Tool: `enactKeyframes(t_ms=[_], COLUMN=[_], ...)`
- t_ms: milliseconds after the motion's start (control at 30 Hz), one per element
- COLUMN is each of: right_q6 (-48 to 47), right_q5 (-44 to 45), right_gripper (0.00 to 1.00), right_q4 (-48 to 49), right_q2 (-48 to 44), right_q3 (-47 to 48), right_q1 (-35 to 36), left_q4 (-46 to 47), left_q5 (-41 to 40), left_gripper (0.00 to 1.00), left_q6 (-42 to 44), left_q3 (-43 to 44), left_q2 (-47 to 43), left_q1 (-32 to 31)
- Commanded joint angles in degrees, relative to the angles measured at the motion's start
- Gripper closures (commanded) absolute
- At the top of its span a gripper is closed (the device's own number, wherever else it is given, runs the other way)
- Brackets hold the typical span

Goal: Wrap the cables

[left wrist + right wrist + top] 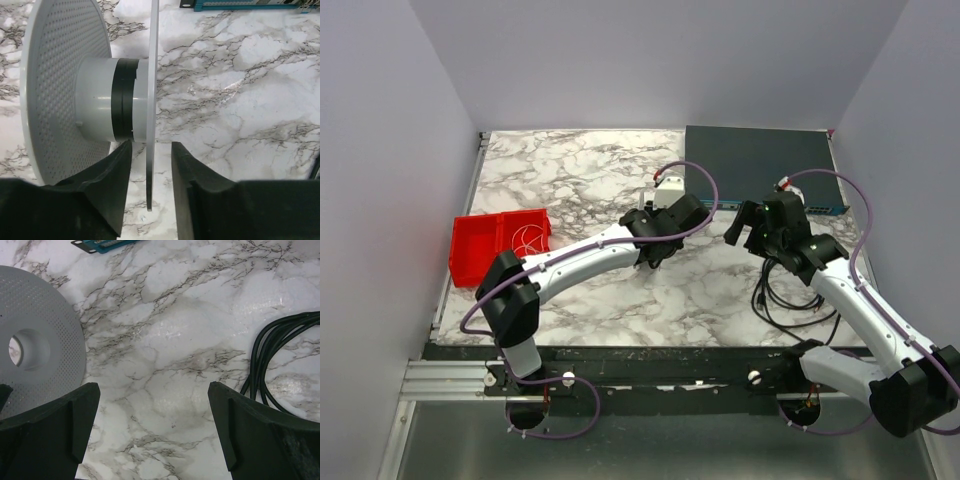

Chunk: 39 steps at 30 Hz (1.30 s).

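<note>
Left pincer (pixel 151 148) straddles the thin outer flange of the white spool (pixel 65 90). Its 2 fingers (pixel 117 175) stand apart, with a sliver of marble table (pixel 240 100) showing on each side of the flange, so it is not pinched. The spool stands on edge, filling the upper left of the left wrist frame, its perforated flange at far left and a black band around the hub.

Right pincer (pixel 152 388) is spread wide over bare marble, its fingers in the lower corners of its own frame. The black cable (pixel 267 357) lies in loose loops at the right edge there, well apart from the spool. From above, a dark switch (pixel 760 165) sits at upper right and a red bin (pixel 500 245) at left.
</note>
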Motion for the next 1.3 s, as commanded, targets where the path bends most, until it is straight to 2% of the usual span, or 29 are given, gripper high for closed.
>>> enactKeyframes(t_ms=[0, 300, 433, 533, 600, 667, 800, 967, 1133, 1267], right_q6=[0.45, 0.61, 0.59, 0.1, -0.39, -1.09, -2.22, -2.44, -2.56, -2.81], right_q5=[-1.53, -2.25, -2.33, -2.18, -1.99, -1.7, -1.87, -2.8, -3.76, -3.82], right_gripper=[0.0, 0.0, 0.0, 0.0, 0.0, 0.0, 0.0, 0.0, 0.0, 0.0], right_q4=[0.95, 2.15, 2.7, 3.03, 3.3, 3.57, 4.98, 6.47, 7.14, 7.13], right_q2=[-0.06, 0.66, 0.86, 1.22, 1.27, 1.24, 1.79, 3.25, 3.48, 3.18], right_q3=[-0.59, -0.85, -1.3, -1.45, -1.45, -1.45, -1.91, -2.8, -3.34, -3.45], right_q1=[0.25, 0.27, 0.22, 0.26, 0.21, 0.23, 0.21, 0.2, 0.27, 0.28], left_q4=[-1.77, -3.27, -4.91, -10.79, -16.66, -20.17, -18.87, -14.93, -10.54, -5.89], left_q5=[-2.68, -2.82, -4.41, -7.36, -7.35, -5.32, 2.53, 10.93, 16.29, 19.45], left_gripper=[0.56, 0.29, 0.26, 0.25, 0.28, 0.3, 0.3, 0.3, 0.32, 0.35], left_q6=[-0.06, 4.17, 5.05, 2.86, -1.45, -5.7, -8.72, -9.63, -11.2, -11.67], left_q3=[1.05, 5.32, 6.93, 8.7, 8.29, 4.53, -8.38, -21.67, -30.42, -34.51], left_q2=[-3.1, -6.93, -11.64, -15.66, -18.44, -22.47, -30.88, -36.18, -36.91, -34.44], left_q1=[-0.36, -0.36, -0.28, 1.67, 5.42, 11.97, 26.62, 41.97, 51.88, 56.41])
